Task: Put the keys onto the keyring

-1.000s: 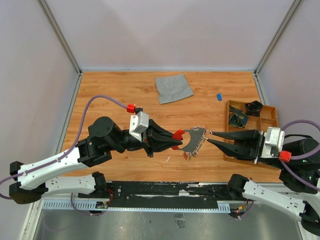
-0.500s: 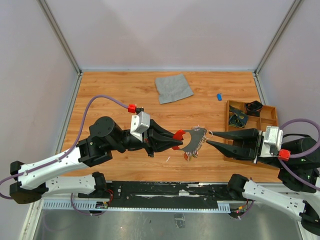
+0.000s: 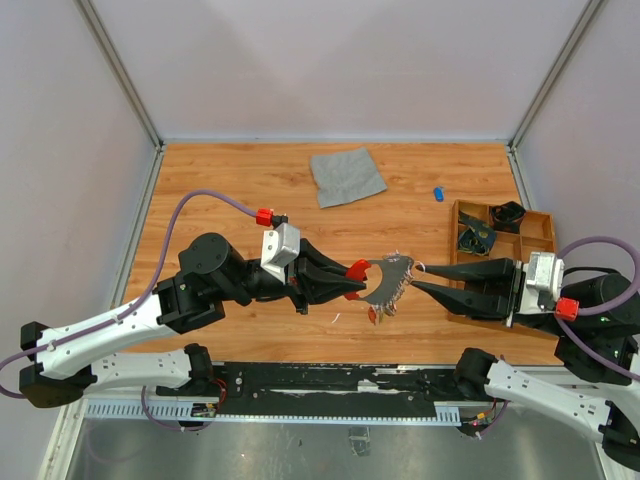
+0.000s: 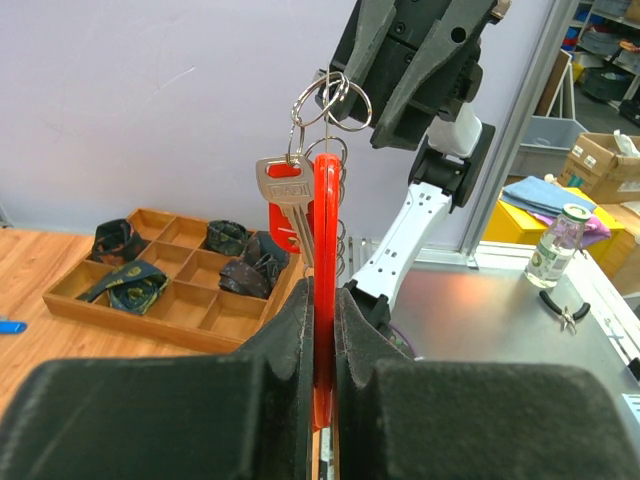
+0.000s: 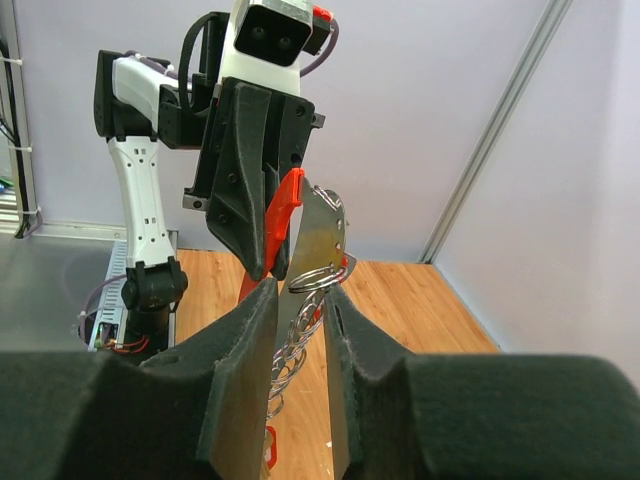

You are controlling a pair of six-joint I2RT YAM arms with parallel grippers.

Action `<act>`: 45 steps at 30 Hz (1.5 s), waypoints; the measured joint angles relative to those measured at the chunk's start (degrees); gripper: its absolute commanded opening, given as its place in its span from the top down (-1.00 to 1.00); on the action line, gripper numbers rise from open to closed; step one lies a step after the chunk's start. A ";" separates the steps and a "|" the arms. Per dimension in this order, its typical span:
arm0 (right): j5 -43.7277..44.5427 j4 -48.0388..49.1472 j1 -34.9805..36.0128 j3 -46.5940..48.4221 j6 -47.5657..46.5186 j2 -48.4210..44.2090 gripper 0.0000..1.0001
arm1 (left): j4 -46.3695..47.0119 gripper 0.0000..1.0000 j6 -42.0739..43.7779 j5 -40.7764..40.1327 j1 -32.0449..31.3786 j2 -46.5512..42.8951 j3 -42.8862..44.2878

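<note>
My left gripper [image 3: 345,282] is shut on the red keyring [image 3: 356,270] and holds it above the table. In the left wrist view the red loop [image 4: 326,210] stands edge-on between the shut jaws of my left gripper [image 4: 323,300]. Silvery keys with a red head [image 4: 285,195] and split rings [image 4: 330,100] hang from it. In the top view the keys [image 3: 375,312] dangle below a grey metal plate [image 3: 383,280]. My right gripper [image 3: 418,277] is open at the plate's right end. In the right wrist view its fingertips [image 5: 300,290] stand either side of a split ring [image 5: 318,278].
A wooden compartment tray [image 3: 530,225] with dark items stands at the right; it also shows in the left wrist view [image 4: 150,300]. A grey cloth square [image 3: 347,175] lies at the back. A small blue piece [image 3: 438,193] lies near the tray.
My right gripper has shifted only slightly and is still at the rings. My left gripper and the keyring have hardly moved.
</note>
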 measured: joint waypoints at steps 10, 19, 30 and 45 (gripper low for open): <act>-0.07 -0.15 0.00 0.00 -0.04 0.09 0.29 | 0.02 0.99 0.00 0.00 0.00 0.00 0.00; -2.47 -1.27 0.00 0.37 -0.70 0.87 0.42 | 0.02 0.99 0.00 0.00 0.00 0.00 0.00; -2.56 -1.75 0.00 0.44 -1.95 1.38 0.56 | 0.00 0.99 0.02 0.00 0.00 0.00 0.00; -0.35 -1.73 0.00 0.46 -3.96 0.74 0.65 | -0.02 0.99 0.02 0.00 0.00 0.00 0.00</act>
